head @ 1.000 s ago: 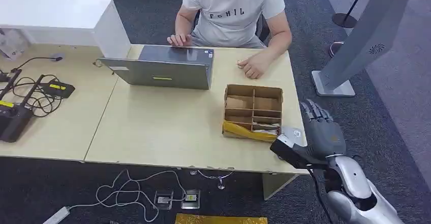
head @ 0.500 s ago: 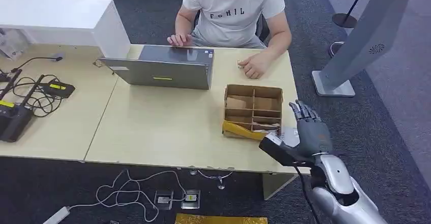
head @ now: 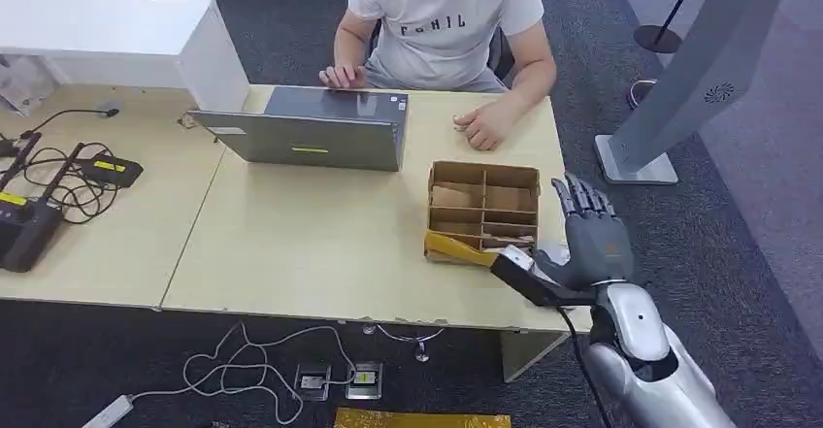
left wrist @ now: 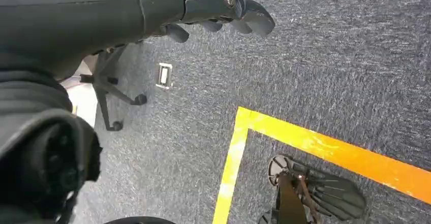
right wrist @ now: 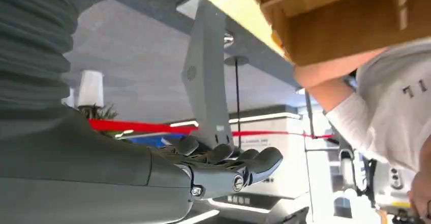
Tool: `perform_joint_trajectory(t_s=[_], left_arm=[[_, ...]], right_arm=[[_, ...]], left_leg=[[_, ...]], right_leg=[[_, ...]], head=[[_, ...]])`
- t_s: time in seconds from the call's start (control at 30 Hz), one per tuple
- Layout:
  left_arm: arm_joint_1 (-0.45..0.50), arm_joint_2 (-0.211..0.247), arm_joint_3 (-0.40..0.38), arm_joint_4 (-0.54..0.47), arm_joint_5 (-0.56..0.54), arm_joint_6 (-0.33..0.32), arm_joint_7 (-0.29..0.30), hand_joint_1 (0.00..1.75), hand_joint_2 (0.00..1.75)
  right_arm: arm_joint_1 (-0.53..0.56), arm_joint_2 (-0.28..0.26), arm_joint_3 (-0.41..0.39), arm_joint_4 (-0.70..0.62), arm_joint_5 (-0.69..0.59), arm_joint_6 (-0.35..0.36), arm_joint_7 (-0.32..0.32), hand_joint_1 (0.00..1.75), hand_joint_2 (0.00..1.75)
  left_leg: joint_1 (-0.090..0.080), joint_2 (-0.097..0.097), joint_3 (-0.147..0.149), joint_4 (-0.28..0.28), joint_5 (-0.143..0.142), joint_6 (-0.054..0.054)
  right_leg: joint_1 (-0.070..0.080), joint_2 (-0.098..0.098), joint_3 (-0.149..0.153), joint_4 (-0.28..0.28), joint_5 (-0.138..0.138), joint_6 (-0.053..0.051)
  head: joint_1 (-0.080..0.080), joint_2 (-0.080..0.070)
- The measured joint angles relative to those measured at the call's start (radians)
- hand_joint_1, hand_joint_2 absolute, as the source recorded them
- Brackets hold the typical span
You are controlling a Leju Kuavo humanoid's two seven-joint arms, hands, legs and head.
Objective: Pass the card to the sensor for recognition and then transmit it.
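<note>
Cards (head: 505,243) lay in the near slots of the cardboard box (head: 484,214) on the table (head: 320,244), across from a seated person (head: 442,20) at a laptop (head: 315,129). The right hand (head: 582,239) hovered at the box's right side, fingers apart and straight, holding nothing. The left hand (left wrist: 223,10) hung over carpet (left wrist: 330,66), fingers loosely extended, empty.

The table (head: 291,244) looks like pale, smooth matt wood laminate, the divided box (head: 484,200) is plain brown cardboard — dull and unprinted — while the laptop (head: 311,137) has a satin grey metal-like lid and the floor (left wrist: 325,56) is rough grey carpet.
</note>
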Motion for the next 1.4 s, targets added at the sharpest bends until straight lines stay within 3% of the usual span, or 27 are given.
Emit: perform_joint_trajectory(t_s=[0.3, 1.0, 1.4], left_arm=[[0.000, -0.001, 0.000, 0.000, -0.004, -0.005, 0.000, 0.00, 0.00], [0.000, 0.001, 0.000, 0.000, -0.023, -0.024, -0.001, 0.00, 0.00], [0.000, 0.001, -0.001, 0.000, -0.023, -0.021, -0.002, 0.00, 0.00]], right_arm=[[-0.012, 0.012, -0.003, 0.054, 0.005, -0.068, -0.061, 0.00, 1.75], [-0.051, 0.063, 0.008, 0.196, -0.130, -0.094, -0.122, 0.00, 1.75], [-0.053, 0.075, 0.023, 0.238, -0.135, -0.100, -0.123, 0.00, 1.75]], left_leg=[[0.000, 0.000, 0.000, 0.000, 0.000, 0.000], [0.000, 0.000, 0.000, 0.000, 0.000, 0.000], [0.000, 0.000, 0.000, 0.000, 0.000, 0.000]], right_leg=[[0.000, 0.000, 0.000, 0.000, 0.000, 0.000], [0.000, 0.000, 0.000, 0.000, 0.000, 0.000], [0.000, 0.000, 0.000, 0.000, 0.000, 0.000]], head=[[0.000, 0.000], [0.000, 0.000], [0.000, 0.000]])
